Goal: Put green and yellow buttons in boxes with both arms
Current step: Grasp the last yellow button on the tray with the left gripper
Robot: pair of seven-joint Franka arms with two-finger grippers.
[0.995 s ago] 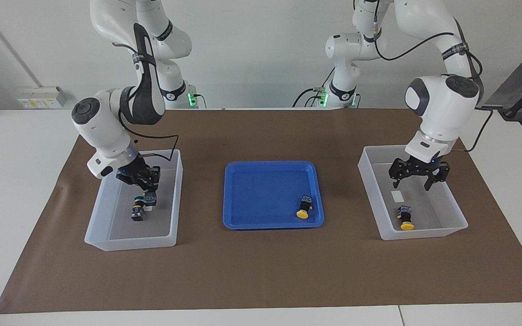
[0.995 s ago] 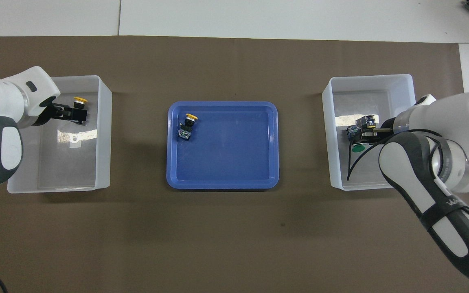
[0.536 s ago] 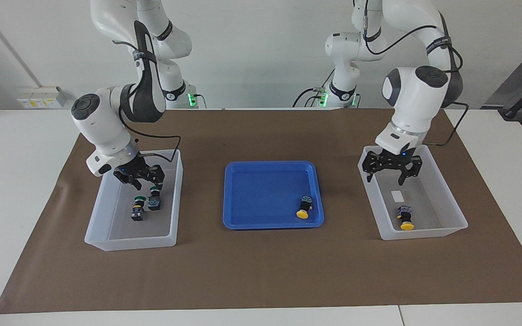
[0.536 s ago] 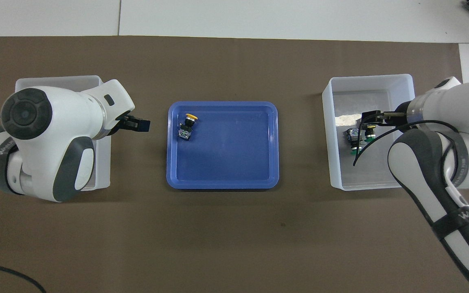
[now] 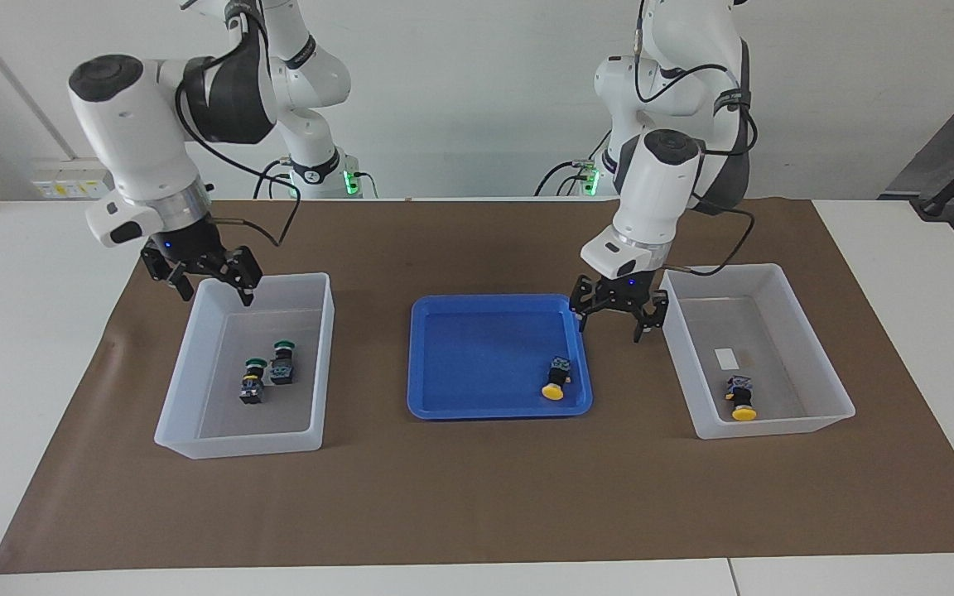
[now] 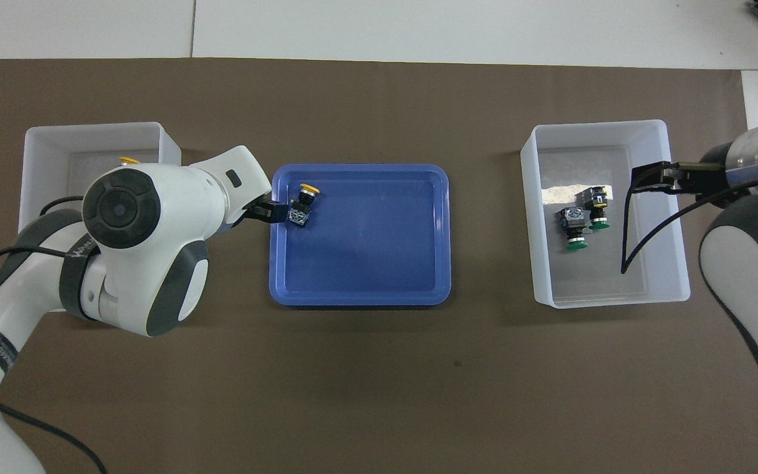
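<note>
Two green buttons (image 5: 253, 379) (image 5: 281, 364) lie side by side in the box (image 5: 237, 443) at the right arm's end; they also show in the overhead view (image 6: 573, 227) (image 6: 596, 210). One yellow button (image 5: 742, 399) lies in the box (image 5: 775, 426) at the left arm's end. Another yellow button (image 5: 556, 381) (image 6: 303, 205) lies in the blue tray (image 5: 485, 348). My right gripper (image 5: 201, 277) (image 6: 645, 176) is open and empty, raised high over its box. My left gripper (image 5: 619, 313) (image 6: 274, 212) is open and empty, over the tray's edge toward the left arm's end.
The blue tray (image 6: 366, 263) sits at the middle of a brown mat (image 5: 477, 497), between the two boxes (image 6: 93, 131) (image 6: 599, 128). Each box has a small white label (image 5: 726, 358) on its floor. White table surrounds the mat.
My right gripper let go of the second green button in its box and rose out. My left gripper moved from over its box to the blue tray's edge.
</note>
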